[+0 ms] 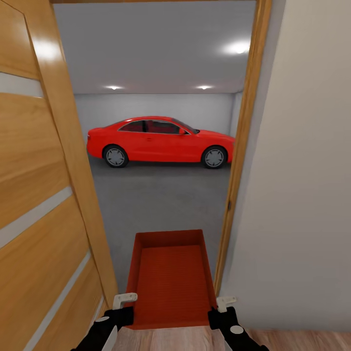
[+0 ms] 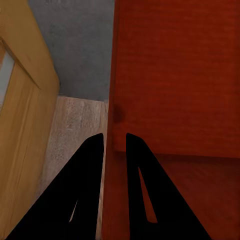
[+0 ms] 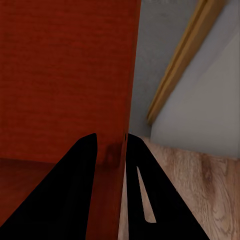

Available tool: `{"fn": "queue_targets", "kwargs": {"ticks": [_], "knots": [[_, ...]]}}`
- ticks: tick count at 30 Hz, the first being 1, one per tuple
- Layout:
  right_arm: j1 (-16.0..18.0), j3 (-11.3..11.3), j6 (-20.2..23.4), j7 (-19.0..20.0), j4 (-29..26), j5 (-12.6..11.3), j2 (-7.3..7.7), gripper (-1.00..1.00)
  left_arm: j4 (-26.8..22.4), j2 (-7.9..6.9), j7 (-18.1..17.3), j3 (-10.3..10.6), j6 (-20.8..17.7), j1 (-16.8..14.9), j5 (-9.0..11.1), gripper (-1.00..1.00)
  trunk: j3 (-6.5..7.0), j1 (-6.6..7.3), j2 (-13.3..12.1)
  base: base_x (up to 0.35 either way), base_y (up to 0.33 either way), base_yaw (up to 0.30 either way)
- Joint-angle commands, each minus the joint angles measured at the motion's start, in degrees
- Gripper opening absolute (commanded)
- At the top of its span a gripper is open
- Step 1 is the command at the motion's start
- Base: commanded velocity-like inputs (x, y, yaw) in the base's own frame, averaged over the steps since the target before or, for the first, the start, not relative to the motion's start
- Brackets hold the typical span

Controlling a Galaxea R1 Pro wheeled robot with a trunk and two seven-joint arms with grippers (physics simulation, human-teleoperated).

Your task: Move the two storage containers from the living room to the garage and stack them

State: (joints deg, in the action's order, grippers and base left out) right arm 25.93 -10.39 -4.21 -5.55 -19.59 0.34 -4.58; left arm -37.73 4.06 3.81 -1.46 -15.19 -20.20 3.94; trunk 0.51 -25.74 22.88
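Both claws pinch the orange-red lidless plastic bin (image 1: 170, 280) by its side walls, left gripper (image 2: 114, 142) and right gripper (image 3: 111, 142) nearly closed on them, keeping it level through the wooden doorway (image 1: 243, 146) toward the grey concrete garage floor (image 1: 161, 195).

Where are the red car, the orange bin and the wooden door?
red car (image 1: 161, 141), head view, side door.
storage container (image 1: 170, 282), head view, inner bottom.
wooden door (image 1: 34, 195), head view, plank face.
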Motion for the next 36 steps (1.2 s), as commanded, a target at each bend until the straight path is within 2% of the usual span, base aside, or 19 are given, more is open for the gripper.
{"fn": "queue_targets", "kwargs": {"ticks": [1,18,36], "knots": [[0.0,-0.9,-0.1,3.5,0.2,-0.3,-1.84,-1.00,-0.2,0.01,0.6,-0.5,4.5,0.0,-1.2,-1.00,-0.03,-0.05,0.0,0.272,0.131,0.000],[0.0,-0.9,-0.1,3.5,0.2,-0.3,-1.84,-1.00,-0.2,0.07,0.6,-0.5,4.5,0.0,-1.2,-1.00,-0.03,-0.05,0.0,0.043,0.017,0.000],[0.0,-0.9,-0.1,3.5,0.2,-0.3,-1.85,-1.00,-0.2,-0.02,0.6,-0.5,4.4,0.0,-1.2,-1.00,-0.03,-0.05,0.0,0.276,0.097,0.000]]}}
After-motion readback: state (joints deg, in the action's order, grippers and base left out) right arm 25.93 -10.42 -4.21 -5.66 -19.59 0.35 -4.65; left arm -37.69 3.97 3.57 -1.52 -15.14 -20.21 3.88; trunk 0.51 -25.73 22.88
